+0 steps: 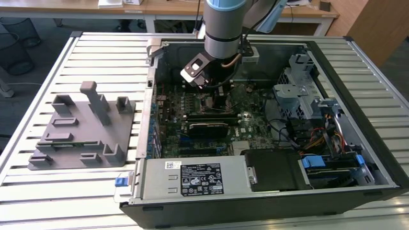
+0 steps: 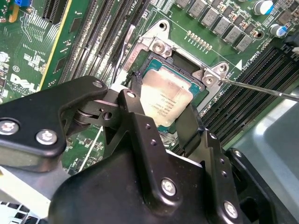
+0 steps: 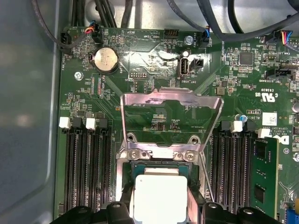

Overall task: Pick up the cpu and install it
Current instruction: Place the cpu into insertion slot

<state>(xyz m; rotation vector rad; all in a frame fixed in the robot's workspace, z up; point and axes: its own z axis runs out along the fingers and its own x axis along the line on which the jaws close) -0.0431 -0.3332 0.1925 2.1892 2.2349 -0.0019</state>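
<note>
Two fingers [image 2: 189, 133], mine, are closed to the width of the cpu [image 2: 166, 98] and bear on two of its opposite edges. I hold nothing else.

1. Position. The cpu is inside the metal frame of the CPU socket [image 2: 158, 46] on the motherboard [image 3: 154, 60], under the raised load plate [image 3: 159, 98]. I cannot tell whether it is seated or held just clear of the contacts.

2. Hazards, as I judge them.
- Tilt: if one edge goes down first, the corner could bend the contacts beneath it.
- Offset or rotation: a chip that is not square to the frame would ride on the socket wall instead of dropping in.
- Clearance: my fingers are close to the frame, so sideways travel could strike it or drag the cpu.
- The load plate and the thin retention lever [image 2: 261, 88] are close by. Either could be knocked.

3. Appearance. The cpu is a small, flat square. It has a pale silvery metal top with faint print, and a narrow green border around it. It looks rigid and smooth, so it offers little grip.
</note>
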